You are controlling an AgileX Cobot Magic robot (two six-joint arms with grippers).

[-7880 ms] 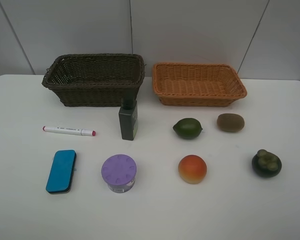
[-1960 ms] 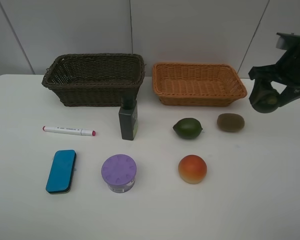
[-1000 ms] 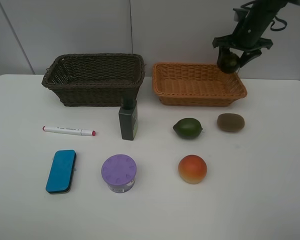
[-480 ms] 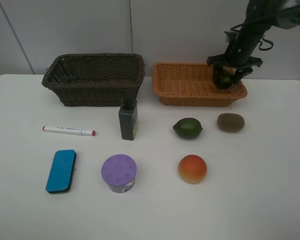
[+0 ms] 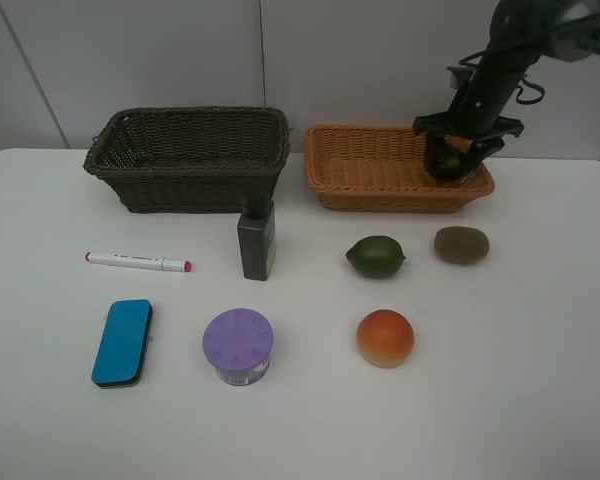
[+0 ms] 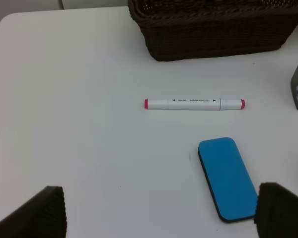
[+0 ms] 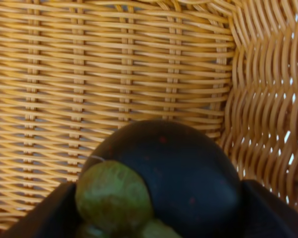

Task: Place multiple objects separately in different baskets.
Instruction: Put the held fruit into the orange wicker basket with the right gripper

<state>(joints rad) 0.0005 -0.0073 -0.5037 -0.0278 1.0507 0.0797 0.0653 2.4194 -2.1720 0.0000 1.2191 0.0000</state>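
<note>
The right gripper (image 5: 450, 158), clamped on the dark round mangosteen (image 7: 188, 173), sits inside the shallow orange wicker basket (image 5: 375, 198) (the left gripper (image 6: 161, 213) stands wide apart).

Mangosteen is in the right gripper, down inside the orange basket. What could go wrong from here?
1. The mangosteen is held close to a corner of the orange basket. On opening, the right gripper might catch the wicker wall and shift the basket.
2. Whether the fruit touches the basket floor cannot be told. If released from above it, the round fruit could bounce or roll.
</note>
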